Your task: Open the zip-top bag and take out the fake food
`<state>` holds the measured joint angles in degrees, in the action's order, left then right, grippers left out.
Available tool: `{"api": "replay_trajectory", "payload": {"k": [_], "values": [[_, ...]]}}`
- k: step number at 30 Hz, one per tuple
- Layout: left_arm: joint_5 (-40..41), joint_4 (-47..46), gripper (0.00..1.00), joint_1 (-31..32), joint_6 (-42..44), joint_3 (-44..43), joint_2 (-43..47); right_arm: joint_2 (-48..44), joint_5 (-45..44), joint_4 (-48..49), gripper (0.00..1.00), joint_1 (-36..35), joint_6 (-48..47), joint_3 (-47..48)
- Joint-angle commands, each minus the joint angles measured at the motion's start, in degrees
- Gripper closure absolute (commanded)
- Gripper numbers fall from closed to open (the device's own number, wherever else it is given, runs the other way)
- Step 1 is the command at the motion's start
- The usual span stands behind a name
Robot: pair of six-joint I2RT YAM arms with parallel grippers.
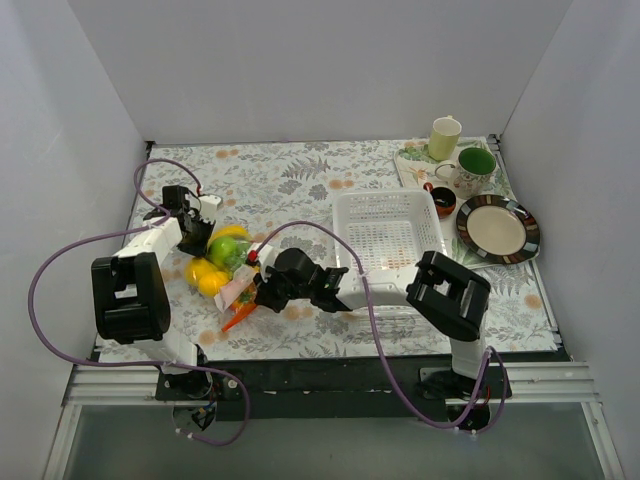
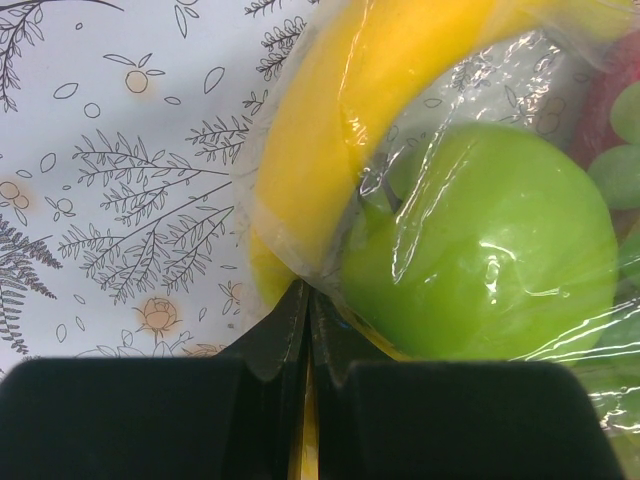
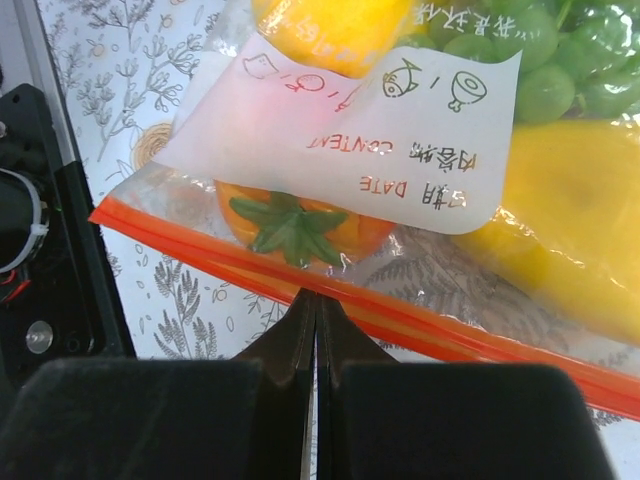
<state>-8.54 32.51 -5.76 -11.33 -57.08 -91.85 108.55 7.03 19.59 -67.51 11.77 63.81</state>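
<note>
The clear zip-top bag [image 1: 226,268] lies left of centre on the floral table, full of fake food. My left gripper [image 1: 197,240] sits at its far left end, shut [image 2: 307,295] on a fold of the plastic beside a green round fruit [image 2: 480,250] and a yellow piece [image 2: 340,90]. At the bag's near right end my right gripper [image 1: 262,290] is shut [image 3: 317,300], its tips pinching the orange zip strip [image 3: 450,335]. Behind the strip I see an orange fruit with a green leaf [image 3: 300,225], a white label [image 3: 370,130], green grapes [image 3: 540,50] and another yellow piece [image 3: 570,230].
A white perforated basket [image 1: 390,235] stands right of the bag, behind my right arm. At the back right are a tray [image 1: 412,165], a cream cup [image 1: 445,138], a green-lined mug [image 1: 475,168], a small dark bowl [image 1: 442,203] and a striped plate [image 1: 498,228].
</note>
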Motion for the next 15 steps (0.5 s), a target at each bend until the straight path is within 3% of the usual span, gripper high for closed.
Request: {"api": "replay_trajectory", "payload": {"k": [1,3,4,6,7,8,15], "values": [[-0.25,2.82,1.0,0.48,0.87,3.2,-1.22,3.24,-1.05,2.11,0.99,0.62,-0.52,2.8],[0.01,2.82,1.0,0.49,1.05,3.2,-1.49,4.99,-0.44,1.85,0.99,0.62,-1.48,3.86],[0.01,2.91,1.0,0.49,1.05,2.94,-1.57,5.61,0.17,1.15,0.86,0.62,-1.66,5.0],[-0.08,3.08,1.0,0.57,1.05,2.68,-1.75,6.06,0.97,2.11,0.46,0.62,-2.45,4.92],[0.01,3.17,1.0,0.57,1.05,2.41,-1.84,5.71,1.49,4.81,0.08,0.62,-2.54,3.35],[0.01,3.08,1.0,0.49,1.05,2.24,-1.75,4.66,2.11,7.01,0.01,0.62,-2.98,2.21],[0.36,3.61,1.0,1.45,-0.35,1.44,-1.84,3.07,3.43,15.03,0.01,0.27,-3.16,0.79]]}}
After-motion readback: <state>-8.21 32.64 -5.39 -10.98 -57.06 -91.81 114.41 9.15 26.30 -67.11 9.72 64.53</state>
